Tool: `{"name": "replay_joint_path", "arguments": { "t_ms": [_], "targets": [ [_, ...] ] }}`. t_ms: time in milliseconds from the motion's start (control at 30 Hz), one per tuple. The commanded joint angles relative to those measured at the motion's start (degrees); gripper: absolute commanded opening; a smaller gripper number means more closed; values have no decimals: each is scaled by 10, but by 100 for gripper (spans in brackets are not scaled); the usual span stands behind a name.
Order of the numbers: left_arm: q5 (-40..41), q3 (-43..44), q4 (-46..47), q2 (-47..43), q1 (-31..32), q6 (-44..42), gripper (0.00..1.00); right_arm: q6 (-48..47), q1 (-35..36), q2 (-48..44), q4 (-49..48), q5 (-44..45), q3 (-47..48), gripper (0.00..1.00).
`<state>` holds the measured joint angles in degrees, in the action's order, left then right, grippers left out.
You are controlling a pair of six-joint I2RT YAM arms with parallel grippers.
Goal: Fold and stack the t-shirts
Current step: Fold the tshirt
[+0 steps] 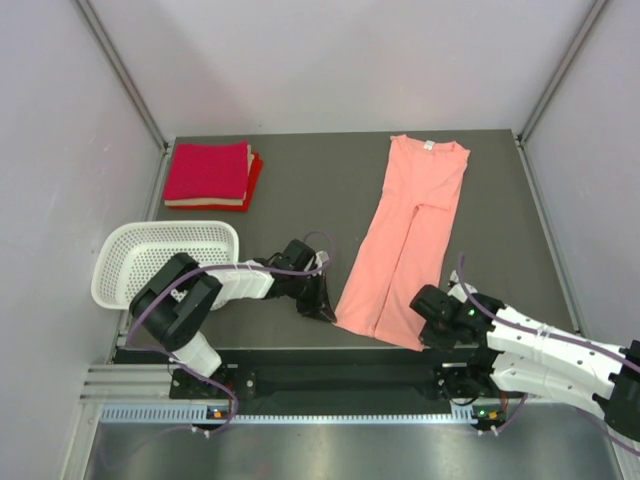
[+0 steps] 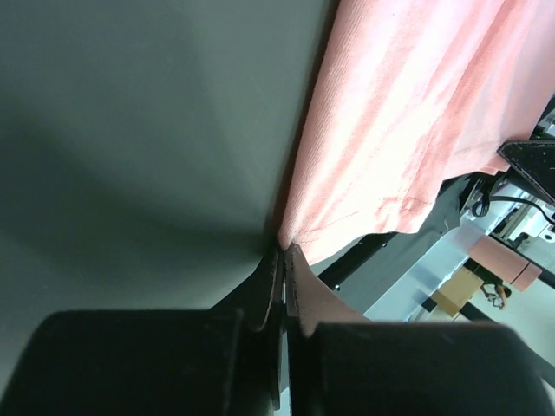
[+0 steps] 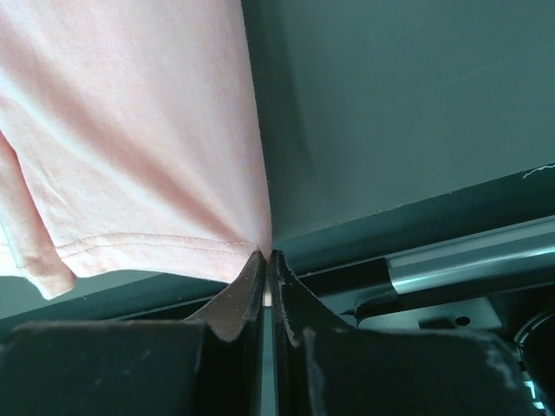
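Note:
A salmon-pink t-shirt [image 1: 405, 240] lies lengthwise on the dark table, folded narrow, with its collar and white tag at the far end. Its hem hangs at the near table edge. My left gripper [image 1: 325, 306] is at the hem's left corner, and in the left wrist view its jaws [image 2: 284, 250] are pressed together on that corner of the pink cloth [image 2: 408, 113]. My right gripper [image 1: 426, 334] is at the hem's right corner, shut on the hem [image 3: 139, 247] at its fingertips [image 3: 264, 255]. Folded crimson t-shirts [image 1: 208, 172] are stacked at the far left.
A white perforated basket [image 1: 165, 262] stands at the left edge, close beside the left arm. The table's near edge and metal rail [image 1: 330, 410] run just below both grippers. Grey walls enclose the table on three sides.

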<state>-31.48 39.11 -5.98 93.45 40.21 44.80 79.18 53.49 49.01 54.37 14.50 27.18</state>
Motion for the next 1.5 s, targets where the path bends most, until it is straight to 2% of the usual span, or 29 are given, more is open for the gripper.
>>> {"name": "replay_joint_path", "arguments": {
  "t_ms": [0, 233, 500, 667, 900, 1000, 1033, 1067, 1200, 1300, 1467],
  "targets": [
    [36, -11, -9, -3, 7, -8, 0, -4, 13, -9, 28, 3, 16, 1],
    [55, -18, -42, -54, 24, 13, 0, -7, 28, 6, 31, -2, 19, 1],
    [41, 3, -46, -49, 29, 25, 0, -10, 40, 6, 27, 42, 45, 0],
    [29, 83, -83, -15, 29, 11, 0, -29, 40, 46, 44, 83, 93, 0],
    [57, 230, -170, 51, 19, -30, 0, -60, 21, 63, 50, 174, 134, 0],
    [70, 291, -199, 87, 1, -44, 0, -125, -35, 64, 23, 185, 149, 0],
    [70, 320, -204, 105, -4, -46, 0, -148, -74, 63, 10, 185, 151, 0],
    [64, 336, -207, 115, -13, -49, 0, -199, -94, 60, -5, 182, 153, 0],
    [49, 428, -224, 172, -34, -67, 0, -305, -188, 65, -76, 149, 175, 0],
    [12, 512, -213, 228, -52, -67, 0, -369, -247, 89, -127, 122, 193, 0],
    [-16, 580, -147, 277, -78, -52, 0, -459, -322, 134, -221, 84, 208, 0]
  ]
}}
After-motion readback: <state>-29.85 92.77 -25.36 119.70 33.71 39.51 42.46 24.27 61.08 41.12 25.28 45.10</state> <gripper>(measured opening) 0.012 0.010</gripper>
